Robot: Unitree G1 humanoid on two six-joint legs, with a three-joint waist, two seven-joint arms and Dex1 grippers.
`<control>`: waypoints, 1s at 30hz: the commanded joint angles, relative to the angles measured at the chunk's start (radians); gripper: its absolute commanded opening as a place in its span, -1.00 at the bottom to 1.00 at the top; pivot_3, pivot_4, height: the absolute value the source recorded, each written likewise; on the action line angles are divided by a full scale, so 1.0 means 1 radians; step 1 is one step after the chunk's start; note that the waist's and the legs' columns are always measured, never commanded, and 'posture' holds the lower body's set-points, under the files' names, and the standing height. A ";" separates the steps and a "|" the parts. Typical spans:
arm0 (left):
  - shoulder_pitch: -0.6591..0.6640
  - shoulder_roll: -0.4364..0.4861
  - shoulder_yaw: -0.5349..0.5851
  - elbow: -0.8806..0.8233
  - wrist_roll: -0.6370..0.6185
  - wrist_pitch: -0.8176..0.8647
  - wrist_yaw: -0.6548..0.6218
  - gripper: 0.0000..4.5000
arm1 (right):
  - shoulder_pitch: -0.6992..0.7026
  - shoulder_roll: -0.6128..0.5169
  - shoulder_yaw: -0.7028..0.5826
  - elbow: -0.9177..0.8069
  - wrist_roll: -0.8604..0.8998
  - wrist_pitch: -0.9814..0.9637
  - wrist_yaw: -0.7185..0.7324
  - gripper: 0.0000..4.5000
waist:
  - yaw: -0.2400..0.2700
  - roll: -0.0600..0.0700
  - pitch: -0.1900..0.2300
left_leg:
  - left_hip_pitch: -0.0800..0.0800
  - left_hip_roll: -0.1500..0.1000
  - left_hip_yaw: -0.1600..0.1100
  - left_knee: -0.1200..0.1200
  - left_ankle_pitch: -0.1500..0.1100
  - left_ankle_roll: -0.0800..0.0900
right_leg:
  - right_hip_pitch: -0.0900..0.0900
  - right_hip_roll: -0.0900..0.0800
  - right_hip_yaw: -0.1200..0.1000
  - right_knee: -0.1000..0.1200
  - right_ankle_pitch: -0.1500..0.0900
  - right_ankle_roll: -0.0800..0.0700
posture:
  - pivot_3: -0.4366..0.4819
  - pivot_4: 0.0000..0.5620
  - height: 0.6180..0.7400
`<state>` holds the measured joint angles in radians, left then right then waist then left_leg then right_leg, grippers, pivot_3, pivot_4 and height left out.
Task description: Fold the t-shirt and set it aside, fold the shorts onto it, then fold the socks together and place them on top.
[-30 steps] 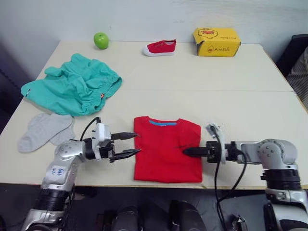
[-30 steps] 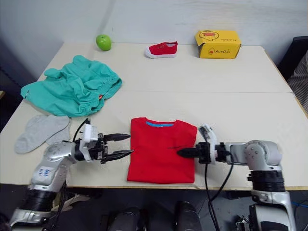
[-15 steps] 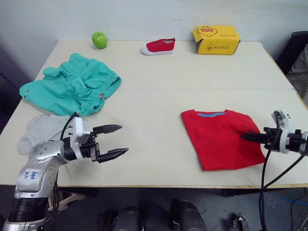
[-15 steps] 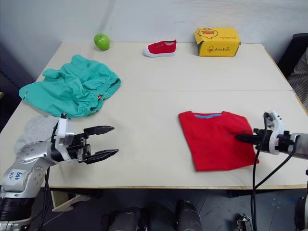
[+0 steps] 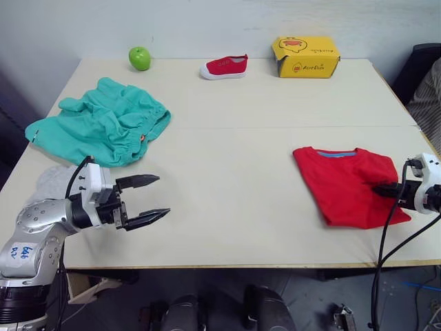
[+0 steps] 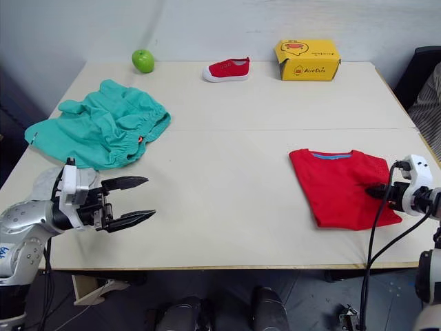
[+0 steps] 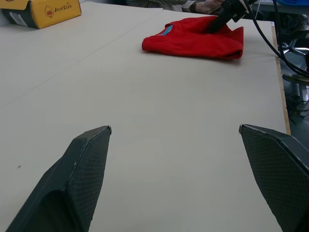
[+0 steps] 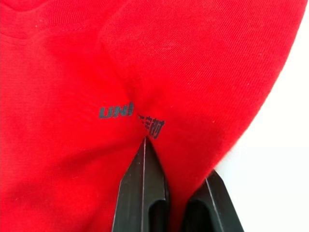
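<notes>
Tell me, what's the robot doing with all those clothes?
It is tidying them. The right gripper is pinching the folded red t-shirt, which lies at the right side of the table. The left gripper hangs open over bare table. The teal shorts lie crumpled at the left, and the grey socks sit partly hidden behind the left arm, both not yet folded.

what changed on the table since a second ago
The right gripper, shut on the folded t-shirt, dragged it from the table's front centre to the robot's right. The left gripper pulled back left, open. Shorts, socks, apple, shoe and box stayed put.
</notes>
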<state>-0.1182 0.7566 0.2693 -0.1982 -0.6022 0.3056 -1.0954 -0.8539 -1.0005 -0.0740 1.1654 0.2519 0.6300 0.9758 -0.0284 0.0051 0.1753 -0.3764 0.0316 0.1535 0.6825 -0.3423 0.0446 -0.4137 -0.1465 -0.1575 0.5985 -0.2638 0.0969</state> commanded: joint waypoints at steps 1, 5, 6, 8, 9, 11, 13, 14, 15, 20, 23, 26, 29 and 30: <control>0.002 0.003 0.012 -0.043 -0.029 0.011 0.001 1.00 | -0.007 -0.039 -0.023 0.036 -0.025 0.007 0.036 -0.42 | 0.000 0.000 0.000 | 0.000 0.000 0.000 0.000 0.000 0.000 | 0.000 0.000 0.000 0.000 0.000 0.000 | -0.05 -0.47 1.00; 0.001 0.000 0.022 -0.030 -0.023 0.014 0.012 1.00 | 0.068 -0.085 -0.060 0.034 -0.049 -0.149 -0.009 0.21 | 0.006 0.000 0.000 | 0.000 0.000 -0.001 0.000 0.000 0.000 | 0.001 0.000 0.000 0.001 0.000 0.000 | -0.05 -0.47 1.00; 0.002 0.000 0.025 -0.026 -0.018 0.009 0.013 1.00 | 0.088 -0.097 -0.077 0.031 -0.046 -0.205 -0.018 0.36 | 0.011 0.000 0.000 | 0.000 -0.001 -0.002 0.000 0.000 0.000 | 0.001 0.000 0.000 0.001 0.000 0.000 | -0.05 -0.47 1.00; 0.010 0.001 0.035 -0.016 -0.011 0.000 0.016 1.00 | 0.145 -0.130 -0.104 0.015 -0.060 -0.376 -0.038 0.71 | 0.012 0.003 0.002 | -0.001 -0.002 -0.001 0.000 0.000 0.000 | 0.001 -0.001 0.000 0.001 0.000 0.000 | -0.05 -0.47 1.00; 0.015 0.002 0.039 -0.011 -0.009 -0.004 0.015 1.00 | 0.159 -0.137 -0.122 0.012 -0.054 -0.430 -0.039 0.83 | 0.010 0.004 0.002 | -0.001 -0.002 -0.001 0.000 0.000 0.000 | 0.001 0.000 0.000 0.001 0.000 0.000 | -0.05 -0.47 1.00; 0.043 0.002 0.059 0.006 -0.001 -0.020 0.016 1.00 | 0.195 -0.152 -0.182 -0.018 -0.021 -0.595 -0.008 1.00 | 0.001 0.007 0.004 | 0.000 -0.002 0.001 0.000 0.000 0.000 | 0.000 0.000 0.000 0.001 0.000 0.001 | -0.05 -0.47 1.00; 0.079 0.003 0.081 0.029 0.012 -0.043 0.013 1.00 | 0.241 -0.142 -0.224 -0.095 0.015 -0.694 0.077 1.00 | -0.008 0.010 0.008 | 0.001 0.000 0.002 0.000 0.000 0.000 | 0.001 0.002 0.000 0.000 0.000 0.002 | -0.05 -0.47 1.00; 0.097 0.002 0.093 0.044 0.018 -0.058 0.013 1.00 | 0.278 -0.121 -0.251 -0.161 0.049 -0.740 0.138 1.00 | -0.014 0.010 0.009 | 0.002 0.001 0.005 -0.001 0.000 -0.001 | 0.001 0.003 0.001 -0.001 0.000 0.002 | -0.05 -0.47 1.00; 0.118 -0.002 0.109 0.061 0.028 -0.080 0.016 1.00 | 0.329 -0.086 -0.288 -0.252 0.100 -0.778 0.197 1.00 | -0.020 0.010 0.009 | 0.003 0.002 0.005 -0.002 0.001 -0.002 | 0.001 0.004 0.002 -0.003 0.000 0.002 | -0.05 -0.47 1.00; 0.205 -0.011 0.214 0.141 0.049 -0.163 0.044 1.00 | 0.616 0.075 -0.341 -0.729 0.247 -0.834 0.315 1.00 | -0.021 0.007 0.011 | 0.006 0.011 0.006 -0.004 0.002 -0.007 | 0.001 0.012 0.004 -0.003 0.000 0.001 | -0.05 -0.47 1.00; 0.283 -0.015 0.320 0.194 0.072 -0.221 0.085 1.00 | 0.726 0.212 -0.312 -0.929 0.271 -0.939 0.326 1.00 | -0.008 0.007 0.011 | 0.005 0.014 0.006 -0.004 0.000 -0.010 | 0.000 0.012 0.006 0.001 -0.001 -0.001 | -0.05 -0.47 1.00; 0.356 -0.030 0.398 0.232 0.084 -0.258 0.124 1.00 | 0.783 0.290 -0.283 -1.024 0.279 -0.971 0.333 1.00 | -0.002 0.007 0.012 | 0.006 0.015 0.007 -0.003 -0.001 -0.011 | -0.001 0.011 0.007 0.002 -0.002 -0.003 | -0.05 -0.47 1.00; 0.482 -0.086 0.522 0.274 0.090 -0.286 0.195 1.00 | 0.823 0.377 -0.238 -1.063 0.253 -1.064 0.325 1.00 | -0.001 0.004 0.010 | 0.007 0.014 0.007 -0.002 -0.005 -0.008 | -0.002 0.007 0.013 0.001 -0.003 -0.005 | -0.05 -0.47 1.00; 0.518 -0.104 0.551 0.283 0.091 -0.287 0.218 1.00 | 0.833 0.397 -0.223 -1.075 0.245 -1.078 0.316 1.00 | 0.000 0.004 0.010 | 0.008 0.015 0.007 -0.002 -0.007 -0.009 | -0.002 0.007 0.013 0.001 -0.004 -0.007 | -0.05 -0.47 1.00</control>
<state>0.3664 0.6642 0.7509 0.0778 -0.5110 0.0390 -0.9129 -0.0305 -0.6126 -0.3083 0.1233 0.5014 -0.4059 1.3004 -0.0288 0.0087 0.1856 -0.3684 0.0466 0.1607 0.6807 -0.3500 0.0354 -0.4155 -0.1392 -0.1445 0.6003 -0.2687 0.0891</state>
